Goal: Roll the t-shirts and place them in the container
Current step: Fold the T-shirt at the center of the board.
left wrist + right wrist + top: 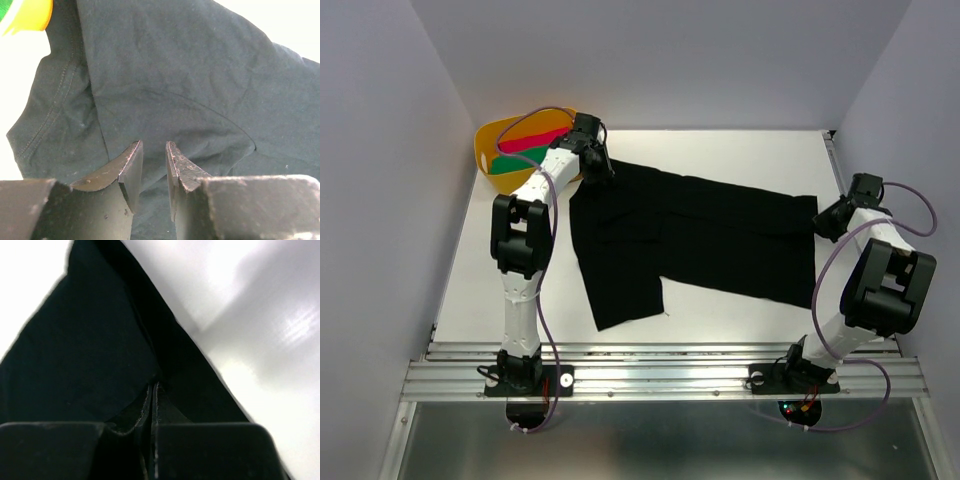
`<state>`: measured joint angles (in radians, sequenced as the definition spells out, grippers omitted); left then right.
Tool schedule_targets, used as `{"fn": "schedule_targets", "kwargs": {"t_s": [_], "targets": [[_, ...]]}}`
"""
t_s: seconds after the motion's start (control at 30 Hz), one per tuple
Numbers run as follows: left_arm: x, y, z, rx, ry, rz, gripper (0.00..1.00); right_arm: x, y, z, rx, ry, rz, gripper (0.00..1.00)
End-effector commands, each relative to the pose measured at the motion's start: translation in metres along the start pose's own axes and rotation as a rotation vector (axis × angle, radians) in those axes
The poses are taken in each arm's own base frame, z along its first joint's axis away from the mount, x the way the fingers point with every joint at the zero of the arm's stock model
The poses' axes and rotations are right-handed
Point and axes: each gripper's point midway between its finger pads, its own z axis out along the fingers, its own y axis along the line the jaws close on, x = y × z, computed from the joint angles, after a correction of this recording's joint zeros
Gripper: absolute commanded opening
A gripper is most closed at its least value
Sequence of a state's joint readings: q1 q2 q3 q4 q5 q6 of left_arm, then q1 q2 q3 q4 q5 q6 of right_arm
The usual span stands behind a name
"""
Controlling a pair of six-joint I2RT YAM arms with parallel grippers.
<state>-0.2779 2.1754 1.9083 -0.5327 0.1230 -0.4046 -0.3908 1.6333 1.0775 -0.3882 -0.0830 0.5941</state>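
A black t-shirt [700, 235] lies spread across the white table, one sleeve reaching toward the near edge. My left gripper [595, 165] hovers over its far left corner beside the yellow tub. In the left wrist view that gripper [154, 147] stands open with a narrow gap, and the t-shirt [175, 65] with a stitched sleeve lies below the tips. My right gripper [823, 220] sits at the shirt's right edge. In the right wrist view the gripper [154, 386] is shut, with folds of the black t-shirt [75, 355] running into the tips.
The yellow tub [490, 140] stands at the far left corner with red and green cloth [525, 145] inside; its rim [30, 15] shows in the left wrist view. Walls enclose the table on three sides. A metal rail [660, 365] runs along the near edge.
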Motion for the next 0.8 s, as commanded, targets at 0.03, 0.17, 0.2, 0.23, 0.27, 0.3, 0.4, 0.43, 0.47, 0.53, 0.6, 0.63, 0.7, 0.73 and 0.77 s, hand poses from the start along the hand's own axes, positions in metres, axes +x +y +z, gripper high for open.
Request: {"fn": "schedule_targets", "kwargs": {"t_s": [0.03,0.17,0.2,0.23,0.27,0.3,0.4,0.43,0.47,0.53,0.6,0.63,0.7,0.73,0.77], "targets": [[-0.017,-0.01,-0.036,0.026,-0.063,0.014,0.37,0.032,-0.017,-0.009,0.026,0.078,-0.003,0.01],[-0.017,-0.011,-0.043,0.031,-0.072,0.013,0.37,0.046,-0.032,-0.009,0.067,0.098,0.001,0.05],[-0.018,-0.011,-0.045,0.031,-0.076,0.014,0.37,0.048,-0.033,-0.009,0.069,0.103,0.001,0.09],[-0.017,-0.011,-0.046,0.032,-0.075,0.015,0.37,0.052,-0.034,-0.008,0.068,0.114,0.004,0.09],[-0.017,-0.011,-0.048,0.033,-0.08,0.014,0.37,0.056,-0.036,-0.008,0.072,0.123,0.005,0.09],[-0.017,-0.012,-0.048,0.035,-0.082,0.017,0.37,0.057,-0.037,-0.007,0.074,0.123,0.007,0.09],[-0.015,-0.015,-0.05,0.045,-0.077,0.022,0.38,0.052,-0.04,-0.009,0.095,0.099,0.01,0.35],[-0.013,-0.016,-0.049,0.046,-0.073,0.026,0.38,0.05,-0.04,-0.01,0.097,0.088,0.007,0.37],[-0.012,-0.016,-0.048,0.045,-0.068,0.028,0.39,0.044,-0.038,-0.014,0.095,0.065,0.005,0.38],[-0.009,-0.018,-0.046,0.05,-0.059,0.039,0.39,0.035,-0.036,-0.018,0.098,0.033,0.003,0.41],[-0.003,-0.019,-0.04,0.054,-0.037,0.051,0.4,0.018,-0.031,-0.025,0.102,-0.02,-0.006,0.4],[0.0,-0.02,-0.038,0.057,-0.029,0.058,0.4,0.008,-0.028,-0.028,0.105,-0.052,-0.009,0.39],[0.006,-0.018,-0.028,0.051,-0.005,0.063,0.4,0.001,-0.023,-0.031,0.097,-0.067,-0.017,0.38],[0.009,-0.018,-0.026,0.049,0.003,0.063,0.4,-0.001,-0.02,-0.031,0.09,-0.066,-0.014,0.34],[0.012,-0.017,-0.023,0.046,0.011,0.062,0.4,-0.004,-0.017,-0.031,0.077,-0.071,-0.017,0.33]]}}
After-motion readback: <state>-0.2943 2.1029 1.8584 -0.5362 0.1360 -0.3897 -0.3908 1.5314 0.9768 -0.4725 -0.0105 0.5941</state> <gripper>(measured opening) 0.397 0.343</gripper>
